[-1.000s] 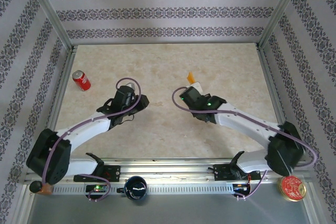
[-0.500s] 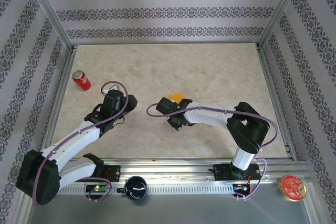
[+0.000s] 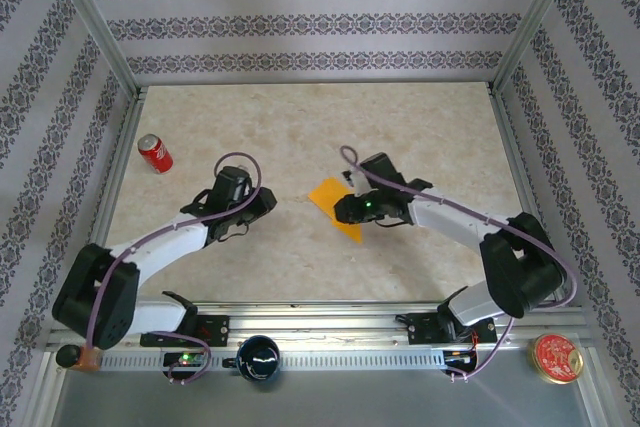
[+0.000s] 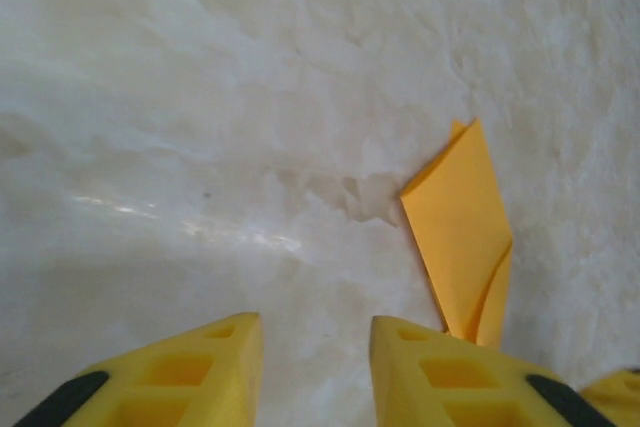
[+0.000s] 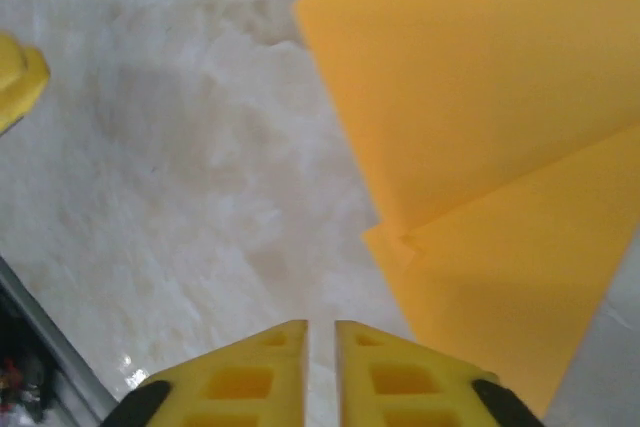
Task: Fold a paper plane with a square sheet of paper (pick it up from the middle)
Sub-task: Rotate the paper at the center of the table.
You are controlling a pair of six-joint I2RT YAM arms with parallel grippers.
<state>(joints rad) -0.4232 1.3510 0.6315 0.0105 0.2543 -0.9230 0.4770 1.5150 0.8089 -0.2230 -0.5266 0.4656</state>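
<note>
The pale marbled surface [image 3: 430, 127] is boxed in by metal rails [image 3: 117, 182] on the left, right and far sides, with patterned walls rising behind them and the arm bases along the near edge. A red can [image 3: 155, 152] lies close to the left rail, well apart from both arms. The far half of the surface is bare, and so is the strip between the arms and the near edge.

The folded orange-yellow sheet of paper [image 3: 327, 197] lies flat near the middle, between the two arms. The left pincer [image 3: 268, 200] is low, just left of the sheet and apart from it, its fingers [image 4: 200, 362] partly spread with nothing between them. The right pincer [image 3: 344, 211] hangs over the sheet's right part. In its wrist view the fingers [image 5: 255, 367] are almost pressed together, pinching nothing, and the creased sheet lies just ahead and to the right of them
</note>
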